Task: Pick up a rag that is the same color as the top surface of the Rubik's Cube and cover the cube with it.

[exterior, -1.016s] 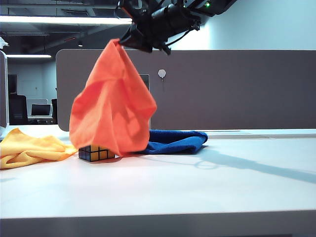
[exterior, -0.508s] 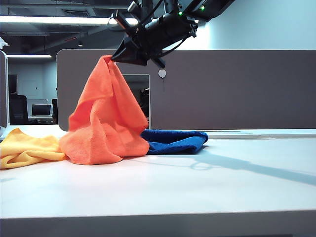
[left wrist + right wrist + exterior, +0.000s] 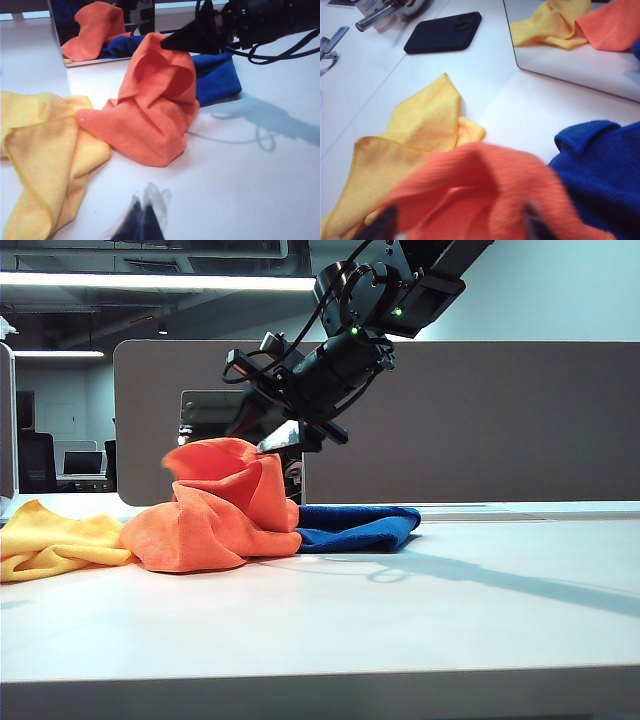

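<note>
Rag (image 3: 215,510) heaped on white table (image 3: 400,620), grey partition (image 3: 480,420) behind.
Right gripper (image 3: 262,435) fingers spread above it; left gripper (image 3: 142,220) blurred, cannot tell.

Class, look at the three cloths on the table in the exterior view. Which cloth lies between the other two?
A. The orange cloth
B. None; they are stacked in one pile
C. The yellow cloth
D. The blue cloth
A: the orange rag is heaped in the middle, with the yellow cloth on its left and the blue cloth on its right.
</note>
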